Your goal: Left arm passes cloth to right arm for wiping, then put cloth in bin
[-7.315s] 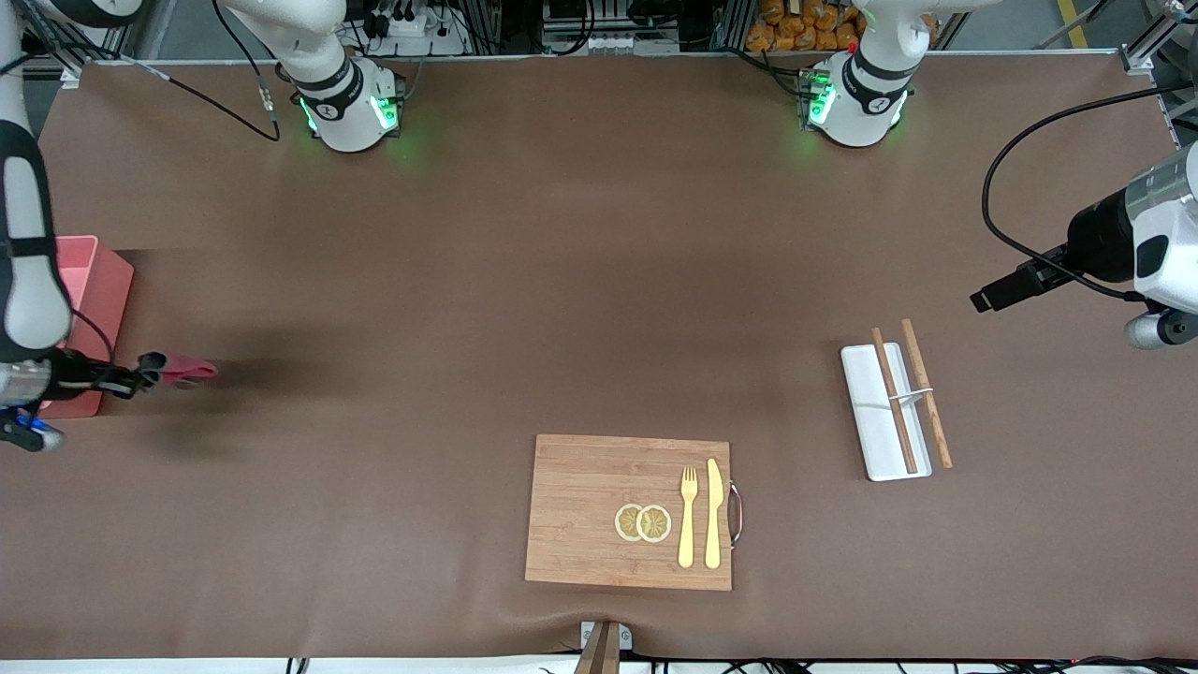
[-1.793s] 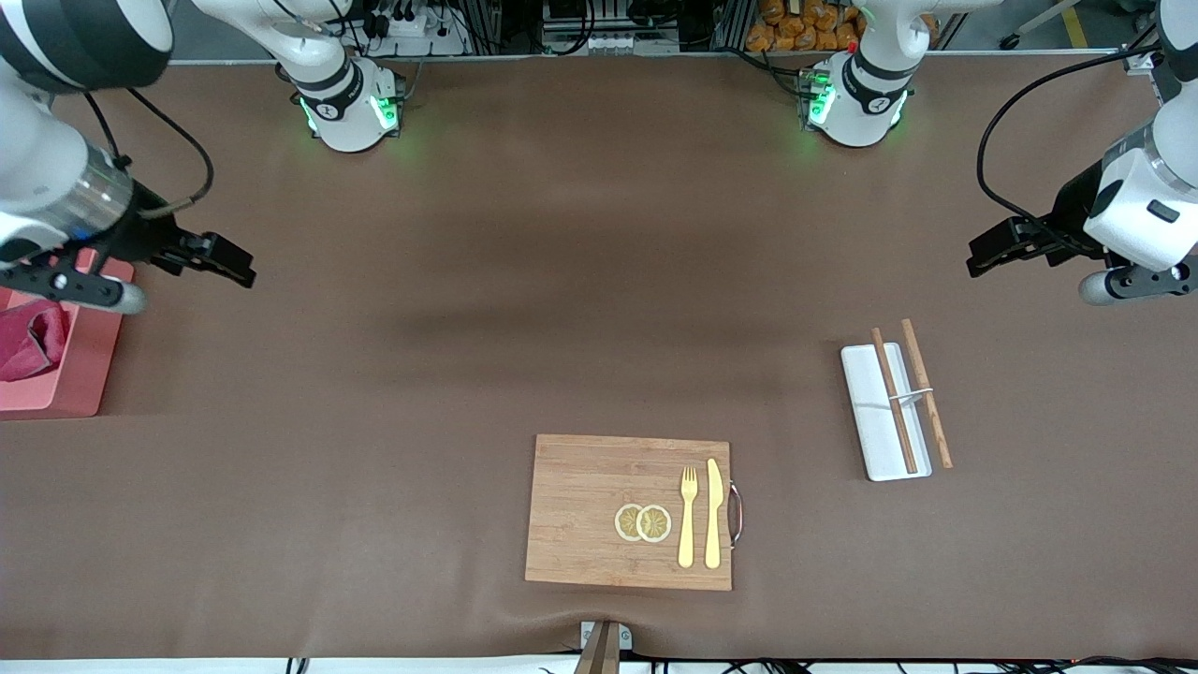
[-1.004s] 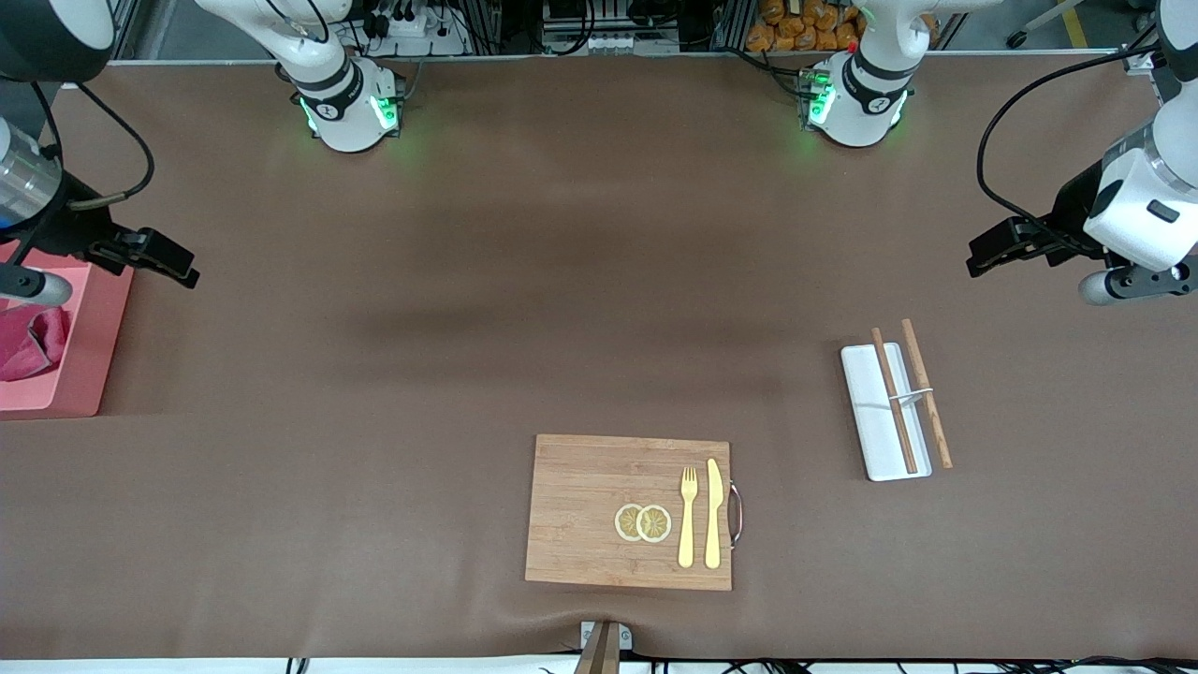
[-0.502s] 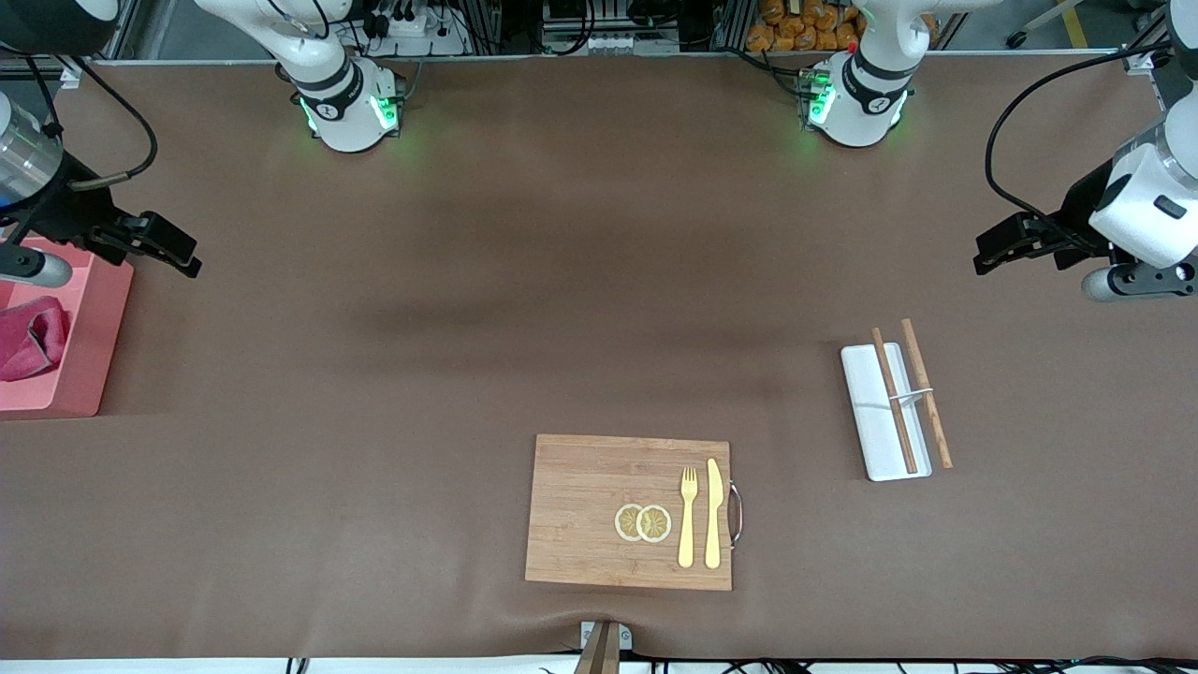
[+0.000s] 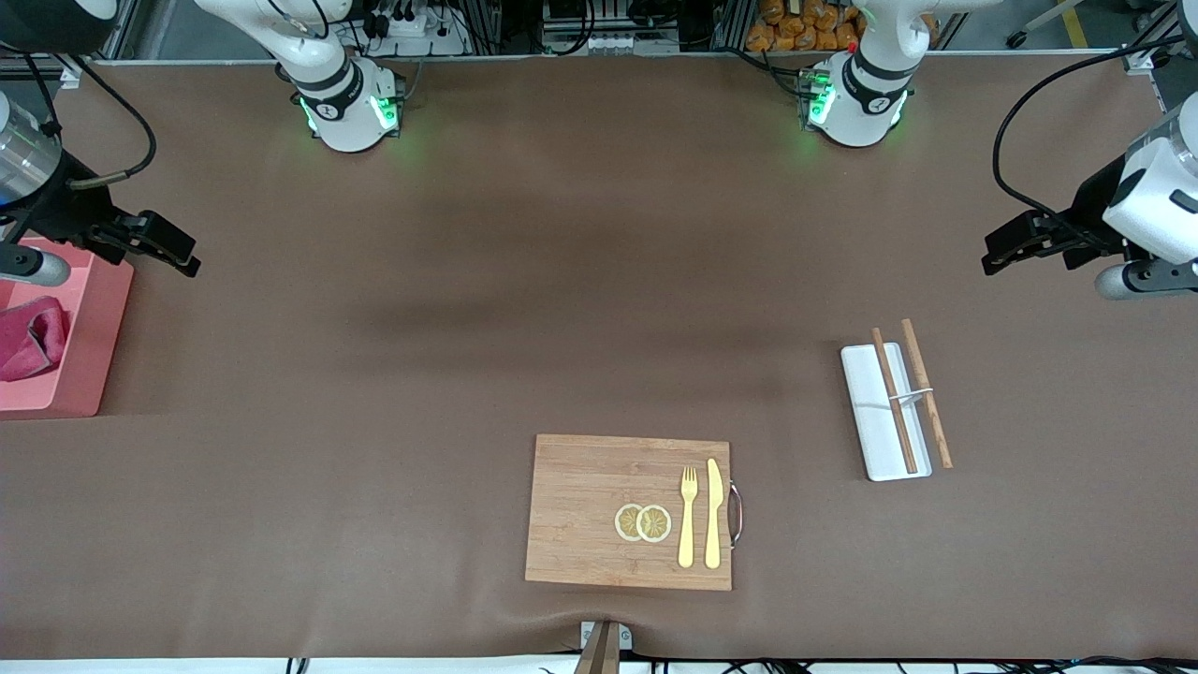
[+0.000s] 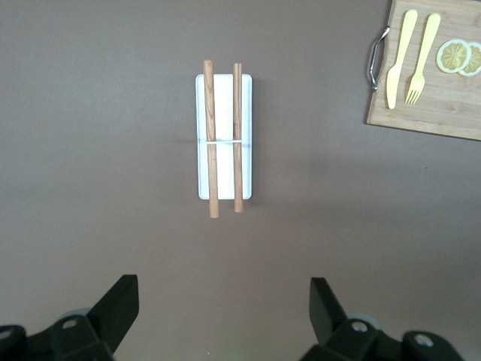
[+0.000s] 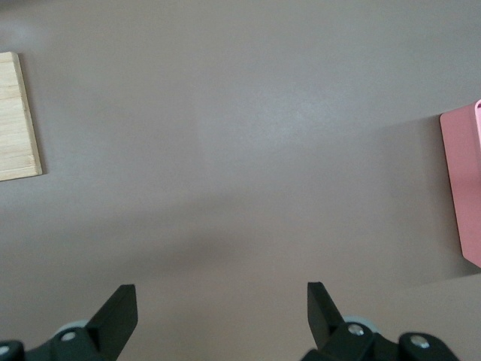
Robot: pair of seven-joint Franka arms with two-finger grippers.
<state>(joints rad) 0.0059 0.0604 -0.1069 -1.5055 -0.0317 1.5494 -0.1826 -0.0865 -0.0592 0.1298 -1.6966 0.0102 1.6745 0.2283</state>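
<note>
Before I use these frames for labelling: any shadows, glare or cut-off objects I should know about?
Front view: soft broad shadow bands cross the table; green lights glow at both arm bases; the bin and cloth are cut by the frame edge. Right wrist view: a pale sheen on the table, and only a bin corner shows. Left wrist view: evenly lit, the white tray sharp.

Both arms are glossy white with black rings at the joints, and each round white base shows green lights. A thin black cable loops along each forearm. The left pincer and the right pincer are black, with short angular fingers and small round screws.
</note>
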